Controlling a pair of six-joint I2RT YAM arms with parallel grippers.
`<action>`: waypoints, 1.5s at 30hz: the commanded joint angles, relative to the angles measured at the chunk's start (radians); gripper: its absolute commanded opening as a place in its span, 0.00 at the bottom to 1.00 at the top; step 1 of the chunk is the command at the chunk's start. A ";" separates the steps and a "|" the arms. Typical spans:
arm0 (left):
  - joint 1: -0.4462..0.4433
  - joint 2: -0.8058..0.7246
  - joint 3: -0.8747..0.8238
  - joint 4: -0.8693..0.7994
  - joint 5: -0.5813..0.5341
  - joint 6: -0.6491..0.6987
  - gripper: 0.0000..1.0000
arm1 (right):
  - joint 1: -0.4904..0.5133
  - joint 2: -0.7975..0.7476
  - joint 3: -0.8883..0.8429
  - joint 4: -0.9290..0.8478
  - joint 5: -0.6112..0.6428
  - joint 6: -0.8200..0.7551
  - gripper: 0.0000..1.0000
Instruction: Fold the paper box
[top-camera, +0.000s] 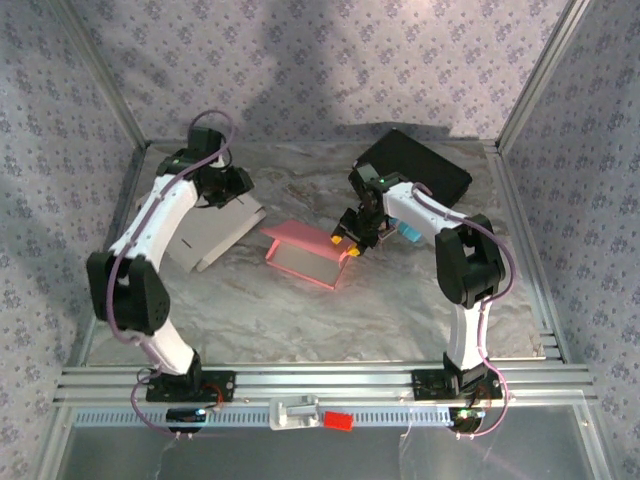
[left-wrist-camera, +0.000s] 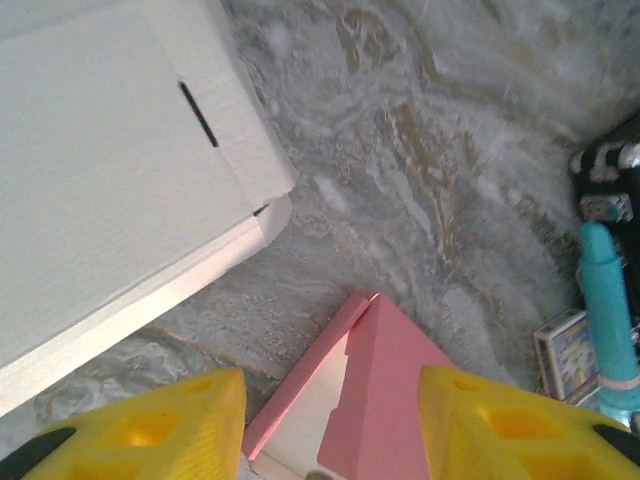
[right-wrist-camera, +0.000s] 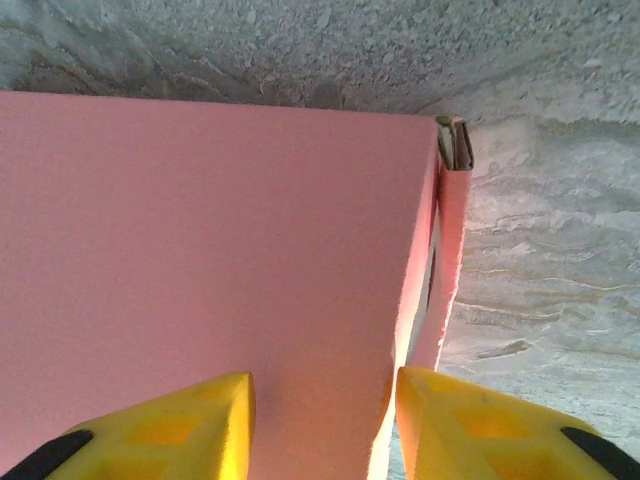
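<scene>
Listing pink paper box (top-camera: 305, 255), partly folded, mid-bench (top-camera: 300, 320). Right gripper (right-wrist-camera: 320, 400) parted astride its top panel's edge; left gripper (left-wrist-camera: 330, 400) parted, empty, off to the left. I'd fear the thin panel slipping free and springing open.

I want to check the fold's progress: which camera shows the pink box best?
Top external: the whole pink box lies in frame on the table. The left wrist view catches one corner of it; the right wrist view sits so close that one flat panel and an edge appear.
</scene>
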 joint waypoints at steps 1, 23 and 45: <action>-0.011 0.089 0.046 -0.063 0.119 0.097 0.47 | 0.002 0.021 0.019 -0.057 0.024 -0.031 0.43; -0.112 0.180 -0.077 0.080 0.250 0.075 0.34 | -0.028 0.062 0.073 -0.127 0.064 -0.157 0.42; -0.170 0.100 -0.232 0.152 0.273 0.028 0.22 | -0.051 0.103 0.131 -0.165 0.066 -0.236 0.34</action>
